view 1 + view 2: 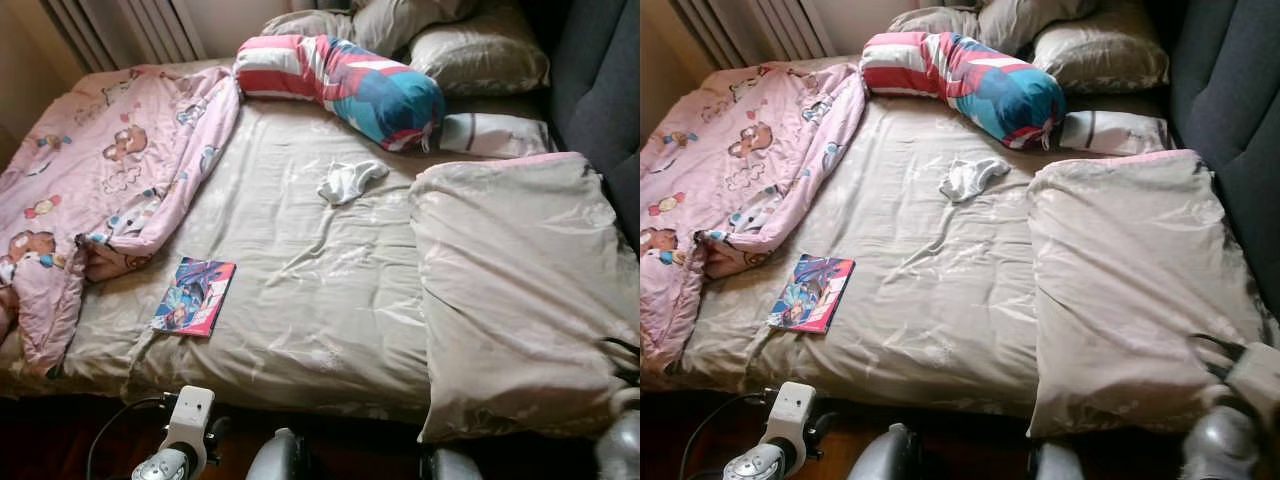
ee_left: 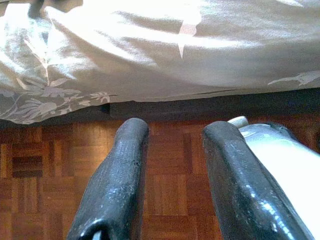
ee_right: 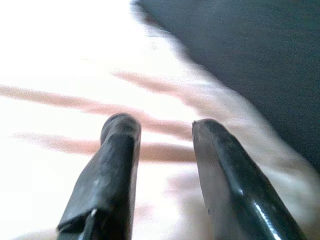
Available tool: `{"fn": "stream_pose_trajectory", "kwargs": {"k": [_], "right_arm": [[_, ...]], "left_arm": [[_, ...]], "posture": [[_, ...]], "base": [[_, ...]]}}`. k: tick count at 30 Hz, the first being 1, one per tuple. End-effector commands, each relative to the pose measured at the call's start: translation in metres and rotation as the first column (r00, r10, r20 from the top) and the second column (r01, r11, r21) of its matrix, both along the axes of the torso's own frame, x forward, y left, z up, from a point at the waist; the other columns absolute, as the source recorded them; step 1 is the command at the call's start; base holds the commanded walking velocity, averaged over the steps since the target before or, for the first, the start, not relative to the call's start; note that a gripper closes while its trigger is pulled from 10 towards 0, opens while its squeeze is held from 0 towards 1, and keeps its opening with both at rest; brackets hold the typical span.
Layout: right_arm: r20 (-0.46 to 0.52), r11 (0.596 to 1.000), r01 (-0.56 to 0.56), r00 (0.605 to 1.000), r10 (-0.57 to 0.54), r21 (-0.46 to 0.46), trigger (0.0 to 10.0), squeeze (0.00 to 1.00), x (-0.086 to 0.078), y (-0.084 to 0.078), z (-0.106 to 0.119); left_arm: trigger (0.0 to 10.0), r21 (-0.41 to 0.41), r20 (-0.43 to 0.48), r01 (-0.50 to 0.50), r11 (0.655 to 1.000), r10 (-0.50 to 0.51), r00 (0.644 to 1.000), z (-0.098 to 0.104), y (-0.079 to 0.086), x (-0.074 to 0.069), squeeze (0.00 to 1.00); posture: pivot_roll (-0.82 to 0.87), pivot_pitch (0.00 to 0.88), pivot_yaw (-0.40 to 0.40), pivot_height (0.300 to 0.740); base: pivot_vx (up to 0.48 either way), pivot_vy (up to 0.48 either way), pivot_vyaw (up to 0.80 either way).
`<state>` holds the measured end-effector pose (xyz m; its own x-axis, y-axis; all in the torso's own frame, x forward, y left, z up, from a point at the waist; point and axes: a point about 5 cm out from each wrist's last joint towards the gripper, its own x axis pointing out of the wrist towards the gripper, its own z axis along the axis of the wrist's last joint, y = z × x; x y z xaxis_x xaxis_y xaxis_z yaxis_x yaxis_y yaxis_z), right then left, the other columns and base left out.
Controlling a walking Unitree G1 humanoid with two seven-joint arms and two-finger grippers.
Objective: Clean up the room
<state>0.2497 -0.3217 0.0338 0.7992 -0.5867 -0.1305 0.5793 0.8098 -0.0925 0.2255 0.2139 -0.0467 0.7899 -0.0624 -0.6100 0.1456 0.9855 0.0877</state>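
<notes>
Stray white sock [image 1: 349,181] lies mid-bed, comic book [image 1: 194,295] at its 7 o'clock by the pink blanket [image 1: 110,170], probably tossed there, while both the left end effector [image 2: 172,145] and right end effector [image 3: 157,131] hang slightly parted, empty.

You won't find any text you can read here. The book [image 1: 194,296] on the bed [image 1: 320,300] has a colourful cover, but any title on it is too small and blurred to make out. The pink blanket [image 1: 100,170] carries cartoon bear prints only, and the striped bolster [image 1: 340,85] shows no lettering you could read.
</notes>
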Motion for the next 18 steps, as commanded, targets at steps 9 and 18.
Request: {"fn": "stream_pose_trajectory", "kwargs": {"k": [9, 18], "right_arm": [[-0.110, 0.954, -0.215, 0.964, 0.242, 0.208, 10.0, 0.00, -0.007, 0.062, -0.046], [-0.291, 0.886, -0.343, 0.853, 0.433, 0.313, 10.0, 0.00, -0.016, 0.102, -0.074]], "left_arm": [[10.0, -0.001, -0.034, -0.088, 0.996, 0.088, 0.996, -0.002, 0.002, 0.002, 0.00], [10.0, -0.017, -0.037, -0.100, 0.995, 0.100, 0.994, -0.001, -0.003, 0.006, 0.00]], "posture": [[-0.08, 0.035, 0.079, 0.656], [-0.08, 0.000, 0.061, 0.691]], "base": [[0.000, 0.000, 0.00], [0.000, 0.000, 0.00]]}}
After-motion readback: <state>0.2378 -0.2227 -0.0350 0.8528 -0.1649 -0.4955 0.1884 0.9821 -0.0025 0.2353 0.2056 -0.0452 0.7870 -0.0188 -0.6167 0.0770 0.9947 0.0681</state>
